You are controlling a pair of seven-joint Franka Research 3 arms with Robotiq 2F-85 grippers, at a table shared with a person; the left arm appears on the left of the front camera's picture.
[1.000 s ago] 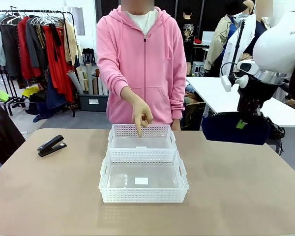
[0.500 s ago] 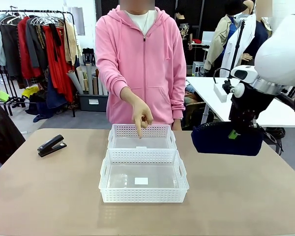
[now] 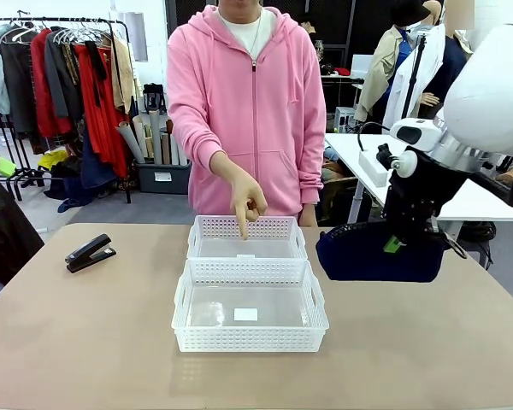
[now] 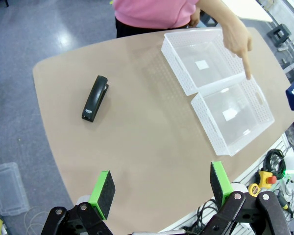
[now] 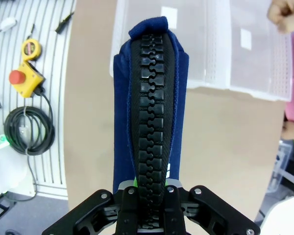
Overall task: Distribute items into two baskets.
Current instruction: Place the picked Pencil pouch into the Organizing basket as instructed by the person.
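I'm seeing the near basket (image 3: pixel 250 340) sitting on the table (image 3: pixel 427 342), touching the far basket (image 3: pixel 278 226) behind it. The stapler (image 3: pixel 90 253) is lying well to their left; the pouch (image 3: pixel 359 256) is hanging to their right, in my right gripper (image 3: pixel 393 246).

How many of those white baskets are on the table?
2. The near basket sits mid-table on the robot's side; the far basket stands right behind it, below the person's pointing hand. None seems hidden.

- White near basket (image 3: pixel 248 339) and far basket (image 3: pixel 278 226) are touching mid-table.
- Navy pouch (image 3: pixel 372 254) is hanging just right of them.
- Black stapler (image 3: pixel 90 253) is lying far left.
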